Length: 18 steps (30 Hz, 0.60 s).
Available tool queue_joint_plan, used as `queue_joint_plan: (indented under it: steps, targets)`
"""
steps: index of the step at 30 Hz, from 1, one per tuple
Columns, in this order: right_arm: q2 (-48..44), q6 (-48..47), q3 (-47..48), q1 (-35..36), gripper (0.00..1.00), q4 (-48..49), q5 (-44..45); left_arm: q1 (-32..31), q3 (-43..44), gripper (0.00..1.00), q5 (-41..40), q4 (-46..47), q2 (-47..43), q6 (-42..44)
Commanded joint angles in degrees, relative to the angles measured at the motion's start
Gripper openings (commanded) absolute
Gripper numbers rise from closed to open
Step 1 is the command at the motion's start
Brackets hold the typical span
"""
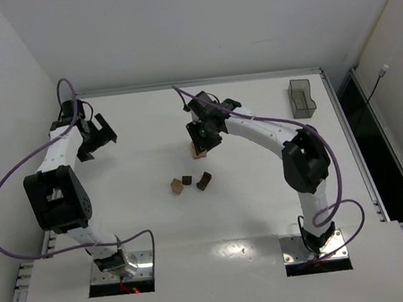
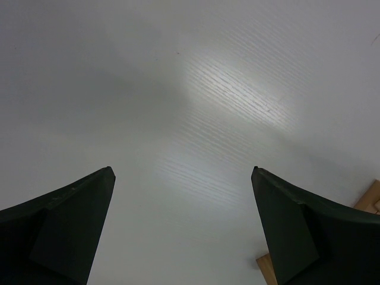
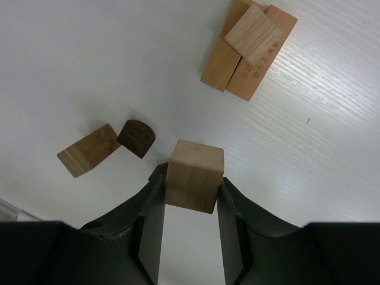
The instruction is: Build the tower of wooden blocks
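Blocks are showing seven in all. Three are making up the wood block tower: two long tan pieces are lying side by side and touching, and one smaller square tan piece is sitting on top across their seam. The tower is standing near the middle of the bench, just beside the right claw in the top view.

The right claw is gripping one light tan cube between both fingers, and the cube is hanging clear of the tower.

Three loose blocks are lying in a short row nearer the arms than the tower: one tan, two dark brown. In the right wrist view one dark piece is touching the tan one, and the other is mostly hiding behind a finger.

The left claw is hanging wide open over bare bench at the far left, holding nothing, well apart from all the blocks. Tan wooden edges are peeking out behind its right finger; I cannot tell what they are.

One translucent grey container is standing at the far right corner.
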Motion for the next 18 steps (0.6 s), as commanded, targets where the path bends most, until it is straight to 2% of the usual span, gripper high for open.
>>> queue_joint_plan:
  steps: [1, 18]
  targets:
    - [1.6, 4.6, 3.6, -0.3, 0.00, 1.0, -0.2, 0.1, 2.8, 1.00, -1.7, 0.3, 0.3, -0.7]
    - [10.7, 5.7, 7.6, -0.8, 0.00, 2.5, 1.0, 0.1, 3.3, 1.00, -1.7, 0.3, 2.5, -0.7]
